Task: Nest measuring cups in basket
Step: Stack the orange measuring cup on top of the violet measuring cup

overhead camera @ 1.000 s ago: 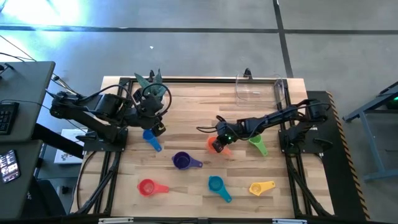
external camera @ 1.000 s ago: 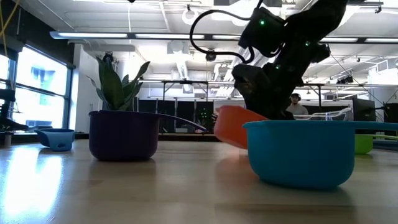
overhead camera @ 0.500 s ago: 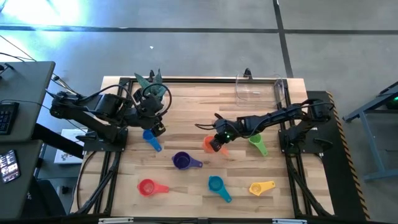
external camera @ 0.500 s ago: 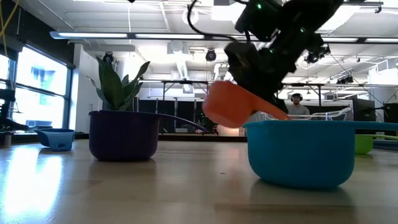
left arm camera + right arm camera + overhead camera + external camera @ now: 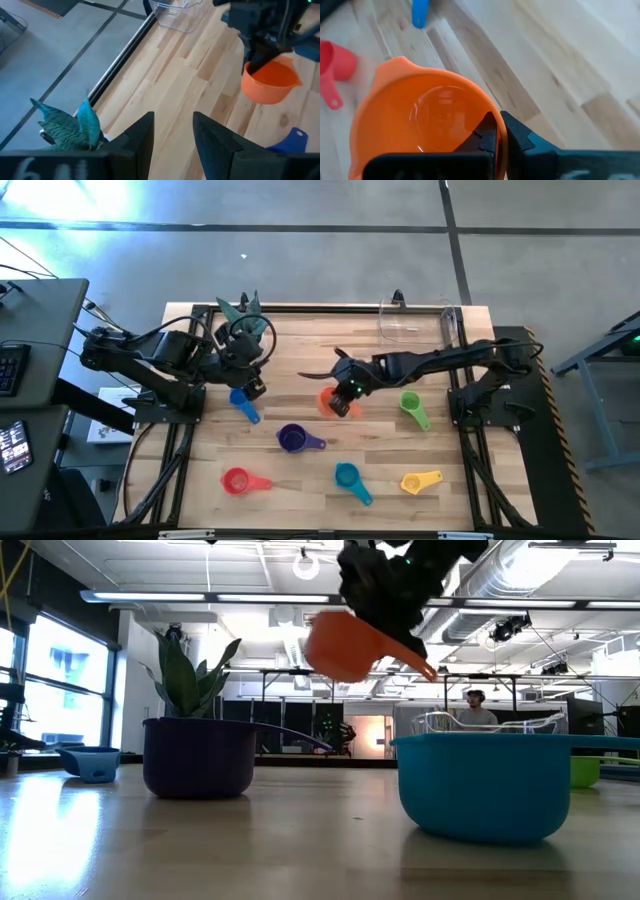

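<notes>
My right gripper [image 5: 343,395] is shut on the orange cup [image 5: 328,402] and holds it above the middle of the table, high in the low view [image 5: 345,643]. My left gripper [image 5: 172,142] waits open near the plant, just beside the blue cup [image 5: 243,404]. On the table stand the purple cup [image 5: 293,439], red cup [image 5: 236,480], teal cup [image 5: 348,477], yellow cup [image 5: 418,480] and green cup [image 5: 411,407]. The clear basket [image 5: 412,326] stands at the far edge, right of the middle. My right gripper pinches the orange cup's bowl wall at the rim [image 5: 496,150], one finger [image 5: 487,131] inside the bowl and the other [image 5: 517,137] outside. The fingers slant down from the table's right side. The cup is lifted clear of the table and tilted, its handle [image 5: 417,662] slanting down.
A potted plant [image 5: 245,315] stands at the far left by my left arm. The metal frame rail [image 5: 300,308] runs along the far edge. Bare wood [image 5: 310,345] lies between the plant and the basket. A person [image 5: 478,708] shows in the room behind.
My right gripper has risen and moved toward the table's left and a little toward the far edge, staying shut on the orange cup. The cup, which sat low by the table a second ago, is now lifted well clear.
</notes>
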